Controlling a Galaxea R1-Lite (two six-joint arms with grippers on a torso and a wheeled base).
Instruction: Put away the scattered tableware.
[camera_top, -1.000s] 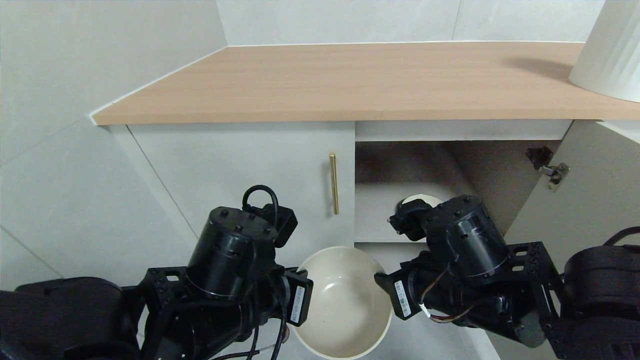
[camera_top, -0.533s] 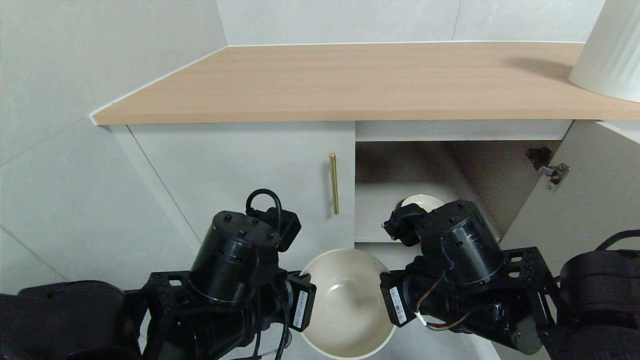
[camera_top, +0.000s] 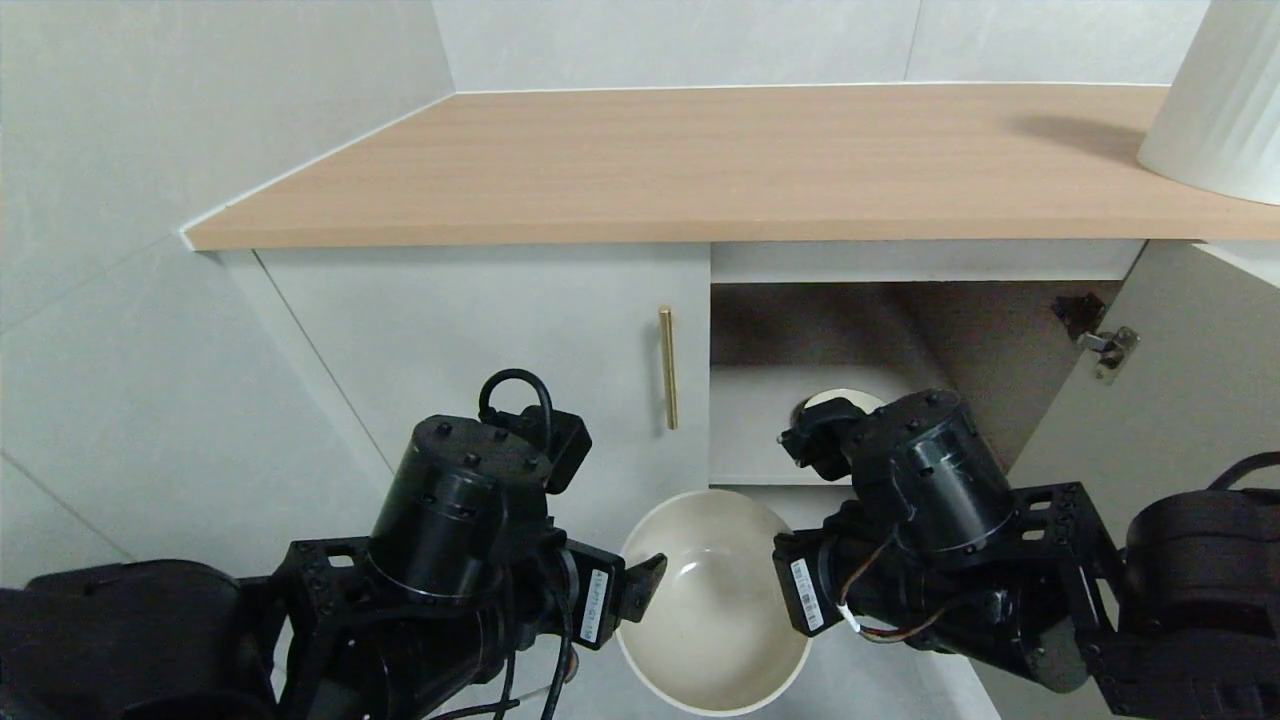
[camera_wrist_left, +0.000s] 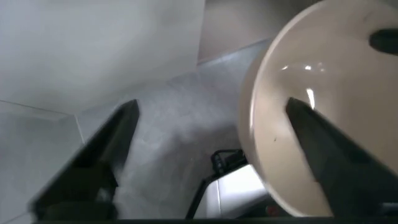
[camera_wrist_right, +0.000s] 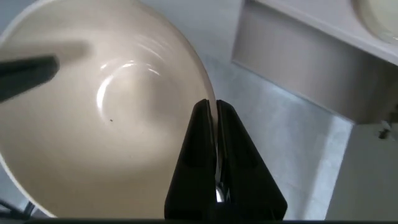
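Bowl (camera_top: 705, 610) first: cream, round and deep, glossy inside, with a bright highlight near the bottom and a tiny dark speck on the inner wall. It's up in the air with its mouth turned towards my head camera, close to me and low in front of the cabinet (camera_top: 480, 330). It hangs between the two arms, just near of the open compartment on the right.

Right claw (camera_wrist_right: 216, 111): pressed together on the bowl's right rim, one finger inside the wall and one outside, the rim pinched between them. That arm comes in from the right, forearm lying across towards the bowl, with the wrist housing standing up in front of the compartment.

Left claw (camera_wrist_left: 211, 109): spread wide. One finger hangs over the inside of the bowl at its left edge, and the other stands well off over the grey floor (camera_wrist_left: 174, 143), so the left rim sits between them. I can't tell whether the inner finger touches the wall. That arm mirrors the other, coming in from the left with its wrist housing raised in front of the closed door.

Around it: the closed left door carries a brass handle (camera_top: 667, 367), and the right door (camera_top: 1190, 400) is swung open. A small pale dish (camera_top: 848, 398) sits on the shelf inside, partly hidden behind my right wrist. Above runs the wooden worktop (camera_top: 700, 160), with a white ribbed object (camera_top: 1215, 100) at its right end.
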